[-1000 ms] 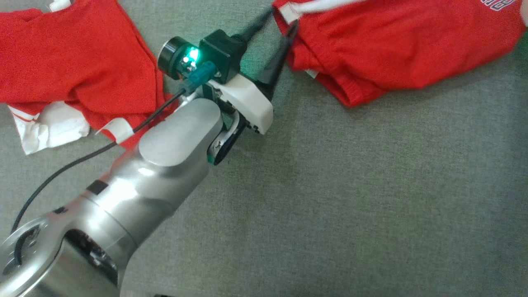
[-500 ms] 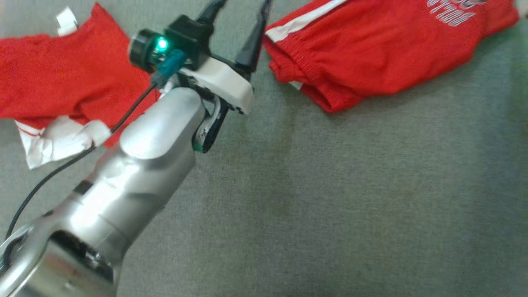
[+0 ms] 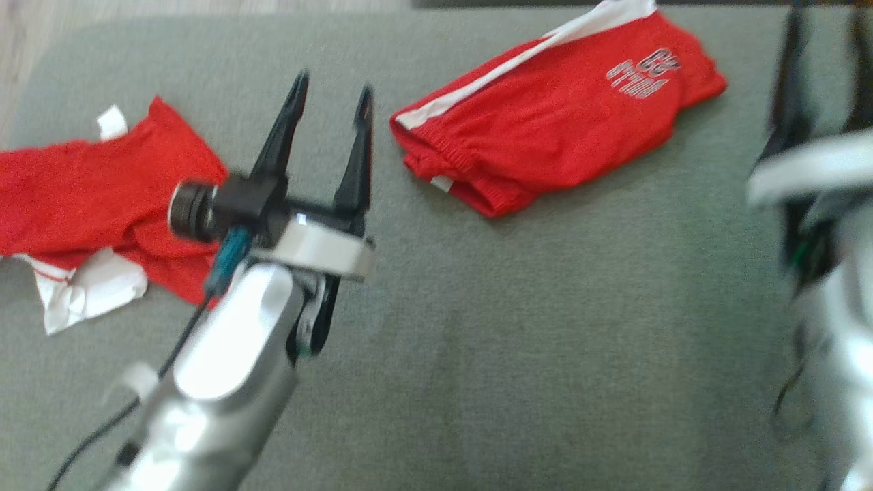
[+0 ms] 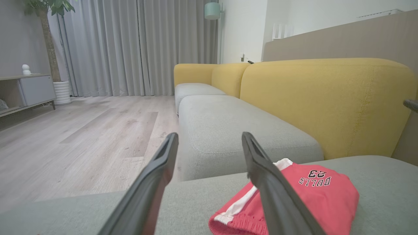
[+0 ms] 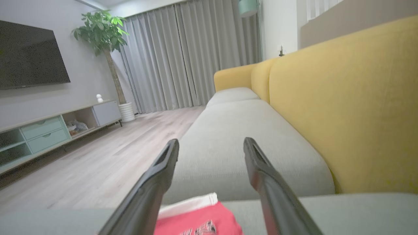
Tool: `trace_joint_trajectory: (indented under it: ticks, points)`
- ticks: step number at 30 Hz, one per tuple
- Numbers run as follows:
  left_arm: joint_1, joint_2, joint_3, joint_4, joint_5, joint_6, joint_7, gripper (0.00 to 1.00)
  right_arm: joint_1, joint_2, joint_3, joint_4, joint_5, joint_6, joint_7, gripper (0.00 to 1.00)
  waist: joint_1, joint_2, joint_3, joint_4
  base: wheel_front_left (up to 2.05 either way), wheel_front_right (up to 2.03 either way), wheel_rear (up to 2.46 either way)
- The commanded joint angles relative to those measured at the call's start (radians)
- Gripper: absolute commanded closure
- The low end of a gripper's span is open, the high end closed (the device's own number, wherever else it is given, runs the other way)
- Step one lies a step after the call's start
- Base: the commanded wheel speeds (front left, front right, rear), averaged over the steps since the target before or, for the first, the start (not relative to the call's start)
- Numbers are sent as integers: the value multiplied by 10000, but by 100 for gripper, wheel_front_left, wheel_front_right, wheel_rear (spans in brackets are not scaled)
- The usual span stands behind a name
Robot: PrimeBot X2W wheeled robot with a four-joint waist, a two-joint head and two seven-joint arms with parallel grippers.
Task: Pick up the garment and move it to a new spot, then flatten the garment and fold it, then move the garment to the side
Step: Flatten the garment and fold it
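Note:
The garment (image 3: 545,143), red shorts with a white side stripe and "BULLS 23" lettering, lies folded on the grey sofa seat (image 3: 545,341) toward the back. My left gripper (image 3: 331,102) is open and empty, just left of the garment's waistband end and clear of it. In the left wrist view the left gripper (image 4: 209,137) spreads wide, with the garment (image 4: 313,192) low on the right behind one finger. My right gripper (image 3: 825,61) is blurred at the right edge, open, to the right of the garment. The right wrist view shows the right gripper (image 5: 210,142) open above the garment (image 5: 202,218).
A second red garment (image 3: 89,184) with white parts lies crumpled at the seat's left. The yellow sofa back (image 4: 326,98) rises behind the seat. Beyond the seat's edge is wooden floor (image 4: 81,140), with a low TV cabinet (image 5: 49,130) along the wall.
Both grippers have opened. The left one let go of the garment's waistband corner and drew back to the left. The head camera has pulled back, so the right arm came into view.

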Motion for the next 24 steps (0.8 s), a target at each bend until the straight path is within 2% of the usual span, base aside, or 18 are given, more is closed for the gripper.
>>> trace_joint_trajectory:
  ticks: [1, 6, 12, 18, 24]
  points:
    - [-50, 270, 494, -342, 112, 90, -48, 0, 325, 253, 101, -452, -176, -9, -59, 0, 3, -1, -367, -241, 0, 0, 0]
    - [1384, 187, 1158, -544, 664, 48, -48, 0, 2354, 1228, -255, -1628, -812, -9, -61, 0, 3, -1, -812, -441, 0, 0, 0]
    - [2739, -204, 1868, -808, 1131, -175, -48, 0, 3836, 1658, -261, -2434, -1051, -9, -61, 0, 3, -1, -1055, -519, 0, 0, 0]
    - [3213, -611, 2342, -968, 1650, -554, -49, 0, 4195, 1731, -230, -2641, -1159, -9, -62, 0, 3, -1, -961, -454, 0, 0, 0]
    - [2959, -929, 2676, -1124, 2061, -942, -49, 0, 3559, 1717, -487, -2785, -1572, -9, 454, 0, 3, -1, -189, -200, 0, 0, 0]
